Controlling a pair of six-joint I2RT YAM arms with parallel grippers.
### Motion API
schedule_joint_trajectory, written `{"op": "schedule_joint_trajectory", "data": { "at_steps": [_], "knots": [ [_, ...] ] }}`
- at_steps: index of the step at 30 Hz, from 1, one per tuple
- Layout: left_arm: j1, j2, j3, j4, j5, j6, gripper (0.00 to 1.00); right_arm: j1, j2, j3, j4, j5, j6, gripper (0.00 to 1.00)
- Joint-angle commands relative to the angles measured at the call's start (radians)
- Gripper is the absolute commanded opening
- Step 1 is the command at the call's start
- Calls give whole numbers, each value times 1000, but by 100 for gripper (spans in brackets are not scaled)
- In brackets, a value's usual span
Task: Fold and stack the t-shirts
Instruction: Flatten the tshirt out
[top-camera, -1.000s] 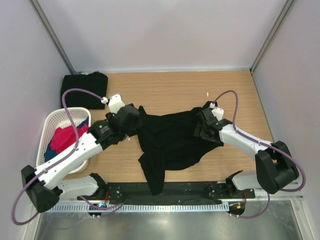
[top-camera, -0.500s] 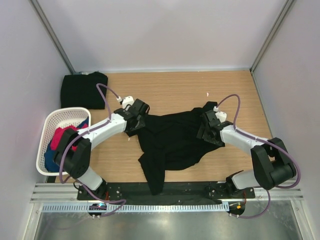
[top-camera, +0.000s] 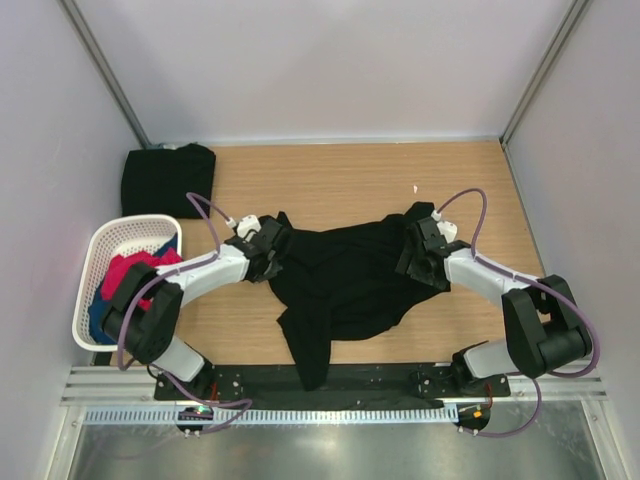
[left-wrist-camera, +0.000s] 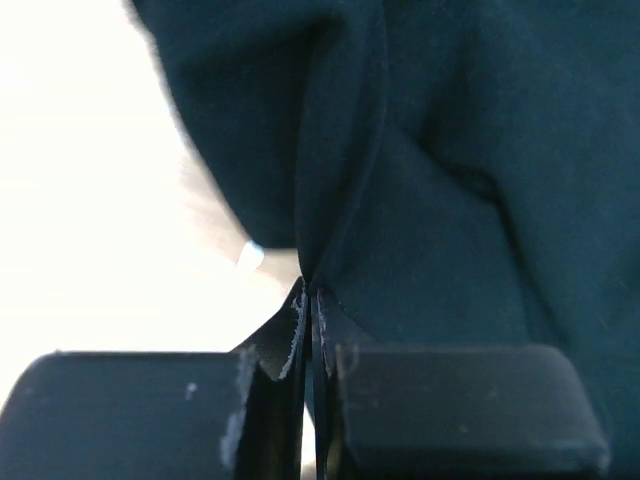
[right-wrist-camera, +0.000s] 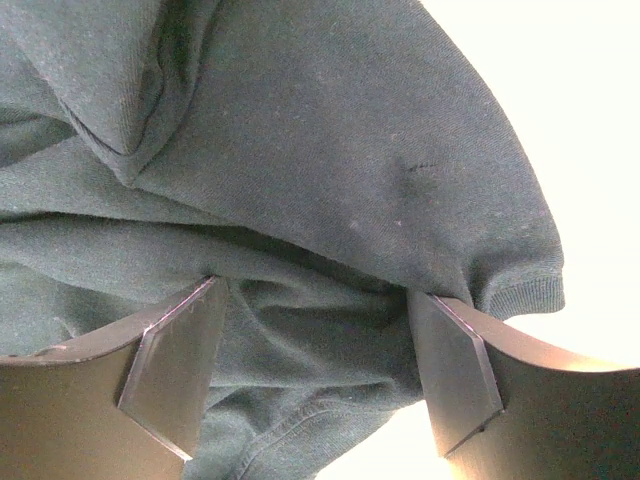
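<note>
A crumpled black t-shirt (top-camera: 345, 280) lies mid-table, one part trailing toward the near edge. My left gripper (top-camera: 276, 244) is at its left edge. In the left wrist view the left gripper (left-wrist-camera: 312, 300) is shut, and a fold of the t-shirt (left-wrist-camera: 450, 180) is pinched at its tips. My right gripper (top-camera: 415, 246) is at the shirt's right edge. The right gripper (right-wrist-camera: 315, 355) stands open in its wrist view, with bunched t-shirt cloth (right-wrist-camera: 320, 180) between its fingers (right-wrist-camera: 170, 360). A second black t-shirt (top-camera: 167, 180) lies folded at the far left.
A white mesh basket (top-camera: 100, 250) with red-pink and blue garments (top-camera: 125, 275) stands at the left edge. Bare wooden table (top-camera: 350, 180) stretches behind the shirt. Walls close the space on three sides.
My left arm has moved straight down to the shirt's left edge, and its gripper has shut on the cloth. The right gripper has barely moved and stays open.
</note>
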Motion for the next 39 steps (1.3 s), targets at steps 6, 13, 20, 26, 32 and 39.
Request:
{"op": "schedule_joint_trajectory", "data": {
  "at_steps": [6, 13, 20, 26, 32, 39],
  "knots": [
    [-232, -365, -112, -245, -130, -385, 0, -20, -19, 34, 38, -16, -15, 79],
    [-647, -428, -183, -451, -179, -848, 0, -26, 32, 76, 32, -9, -42, 78],
    [-829, -215, 9, -668, -214, -947, 0, -26, 90, 185, -47, 0, -50, 80],
    [-815, -380, 75, -595, -337, -767, 71, -6, -6, 292, -179, -6, -64, 86],
    [-691, -561, 161, -586, -432, -453, 85, 18, -129, 343, -238, -56, -84, 89],
    [-119, -528, 40, -149, 15, -17, 85, 240, -39, 321, -144, -90, 45, 89]
  ]
}}
